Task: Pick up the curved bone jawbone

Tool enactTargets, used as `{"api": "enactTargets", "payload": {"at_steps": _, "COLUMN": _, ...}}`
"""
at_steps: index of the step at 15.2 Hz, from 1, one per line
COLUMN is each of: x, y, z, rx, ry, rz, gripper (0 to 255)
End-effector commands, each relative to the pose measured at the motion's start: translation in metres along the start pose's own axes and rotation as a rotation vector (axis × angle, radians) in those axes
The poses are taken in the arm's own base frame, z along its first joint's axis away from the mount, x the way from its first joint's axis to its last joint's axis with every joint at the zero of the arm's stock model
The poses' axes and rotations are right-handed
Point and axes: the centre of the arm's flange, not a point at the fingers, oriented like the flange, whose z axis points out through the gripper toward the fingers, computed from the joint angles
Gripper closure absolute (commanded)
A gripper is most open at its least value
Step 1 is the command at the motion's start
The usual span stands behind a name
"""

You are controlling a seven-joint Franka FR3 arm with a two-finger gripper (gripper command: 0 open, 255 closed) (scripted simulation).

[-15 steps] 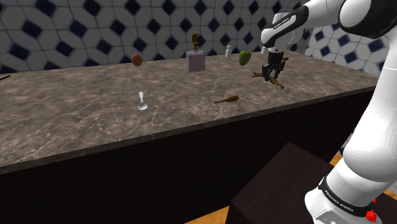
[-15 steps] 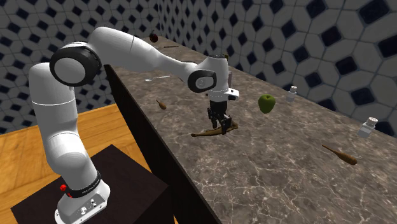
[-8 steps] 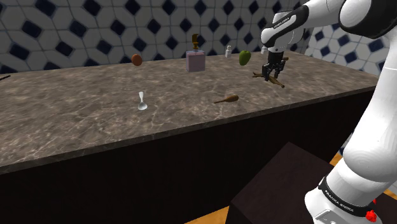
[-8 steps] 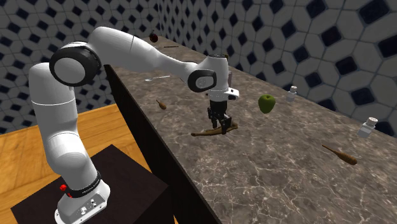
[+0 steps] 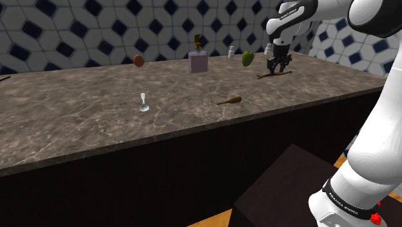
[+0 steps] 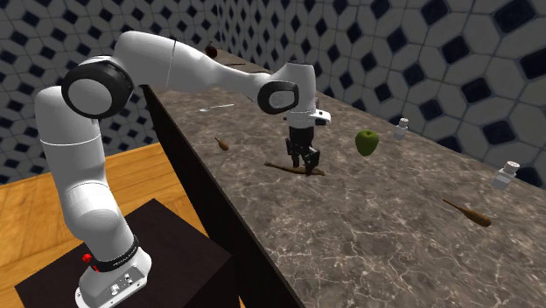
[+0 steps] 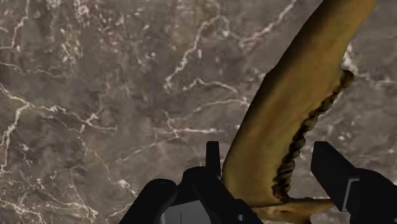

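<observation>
Brown marble countertop point(image 5: 77, 109) carries, from the shoulder view's left, a small silvery spoon point(image 5: 143, 103), a pinkish box point(image 5: 198, 62), a brown club-shaped stick point(image 5: 230, 100) and a green apple point(image 5: 247, 59). Just right of the apple we see the black gripper point(image 5: 278, 66) clamped on the curved tan jawbone point(image 5: 270, 75), which juts out either side of the fingers, above the counter.
</observation>
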Motion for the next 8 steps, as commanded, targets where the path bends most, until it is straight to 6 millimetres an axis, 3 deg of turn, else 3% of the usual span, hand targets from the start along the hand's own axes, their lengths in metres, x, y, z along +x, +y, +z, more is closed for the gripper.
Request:
{"api": "enactTargets", "payload": {"at_steps": 1, "x": 0.000, "y": 0.001, "z": -0.011, "rx": 0.000, "ry": 0.000, "rz": 0.000, "gripper": 255}}
{"api": "enactTargets", "payload": {"at_steps": 6, "x": 0.000, "y": 0.004, "z": -0.037, "rx": 0.000, "ry": 0.000, "rz": 0.000, "gripper": 255}}
{"api": "enactTargets", "payload": {"at_steps": 8, "x": 0.000, "y": 0.004, "z": -0.038, "rx": 0.000, "ry": 0.000, "rz": 0.000, "gripper": 255}}
